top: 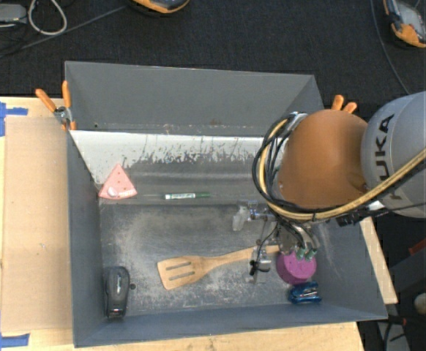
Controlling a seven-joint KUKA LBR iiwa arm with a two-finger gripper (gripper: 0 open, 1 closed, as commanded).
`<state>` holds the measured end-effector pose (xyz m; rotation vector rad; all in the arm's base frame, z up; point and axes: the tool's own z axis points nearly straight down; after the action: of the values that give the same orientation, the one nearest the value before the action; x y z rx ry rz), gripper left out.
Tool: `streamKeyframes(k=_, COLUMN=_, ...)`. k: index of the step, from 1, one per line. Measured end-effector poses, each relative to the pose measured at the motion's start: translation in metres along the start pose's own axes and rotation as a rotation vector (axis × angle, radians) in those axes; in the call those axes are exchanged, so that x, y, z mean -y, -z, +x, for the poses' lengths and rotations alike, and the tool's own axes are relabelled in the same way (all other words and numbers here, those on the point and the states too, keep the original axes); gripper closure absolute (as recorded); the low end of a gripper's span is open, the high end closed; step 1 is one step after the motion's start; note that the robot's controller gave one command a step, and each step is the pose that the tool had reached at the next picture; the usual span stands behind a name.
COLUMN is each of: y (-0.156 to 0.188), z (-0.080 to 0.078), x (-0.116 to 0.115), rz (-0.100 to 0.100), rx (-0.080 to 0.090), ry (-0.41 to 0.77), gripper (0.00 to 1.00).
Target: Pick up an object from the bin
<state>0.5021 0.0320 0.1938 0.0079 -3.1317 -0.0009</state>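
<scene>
My gripper [279, 257] hangs low at the bin's right side, under the orange wrist cover, and it is open. One dark fingertip [257, 264] is down at the handle of a wooden slotted spatula [198, 267], which lies flat across the bin's floor with its blade to the left. The other finger stands over a purple round thing [296, 268] that lies right at the handle's end. A small blue thing [304, 294] lies just in front of the purple one, near the bin's front right corner. Nothing is lifted between the fingers.
A black computer mouse [116, 289] lies at the front left. A pink triangular piece [117, 184] leans at the back left wall. A thin green pen [186, 195] lies along the back of the floor. The arm comes in from the right.
</scene>
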Motion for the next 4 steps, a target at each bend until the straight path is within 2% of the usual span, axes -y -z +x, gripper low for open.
streamKeyframes(k=1, y=0.004, z=-0.002, x=0.000, rz=0.000, rx=0.008, ry=-0.001, gripper=0.00)
streamKeyframes(k=2, y=-0.078, z=-0.015, x=-0.028, rz=0.000, rx=0.010, ry=0.054, gripper=0.00)
streamKeyframes(k=3, y=-0.127, z=-0.005, x=-0.062, rz=0.000, rx=0.013, ry=0.224, gripper=0.00)
streamKeyframes(k=4, y=-0.125, z=0.000, x=-0.075, rz=0.000, rx=0.006, ry=0.199, gripper=0.00)
